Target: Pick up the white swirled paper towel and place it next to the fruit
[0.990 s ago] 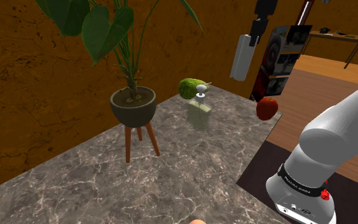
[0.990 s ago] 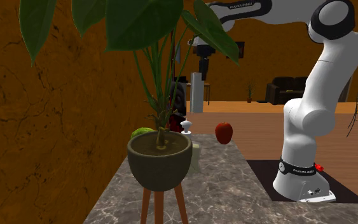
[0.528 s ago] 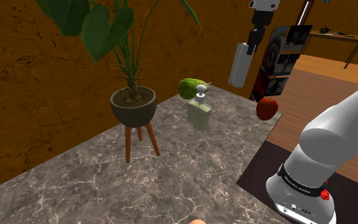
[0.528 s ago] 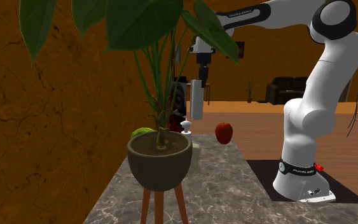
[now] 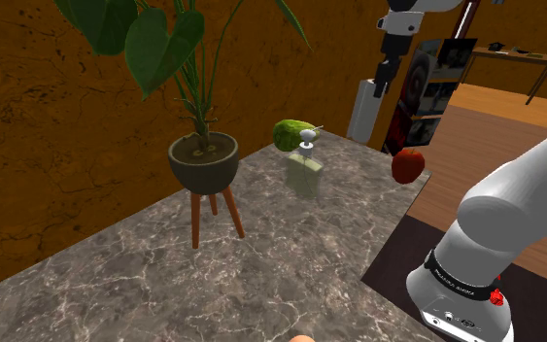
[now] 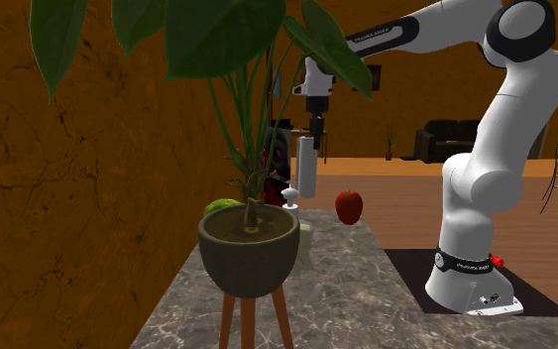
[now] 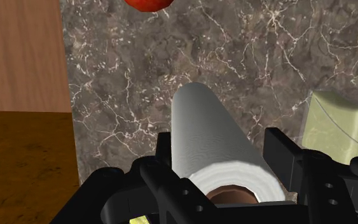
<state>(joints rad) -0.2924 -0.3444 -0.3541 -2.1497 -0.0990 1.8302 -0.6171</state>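
Wrist view: paper towel [image 7: 204, 124] in gripper [image 7: 222, 145]

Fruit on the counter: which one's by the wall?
The green one, behind the soap bottle near the wall. The red apple sits at the counter's open edge.

gripper [image 5: 380, 80] clamped the top of white paper towel roll [image 5: 362, 115], roll upright, between green fruit [image 5: 293, 134] and red apple [image 5: 408, 164], touching neither
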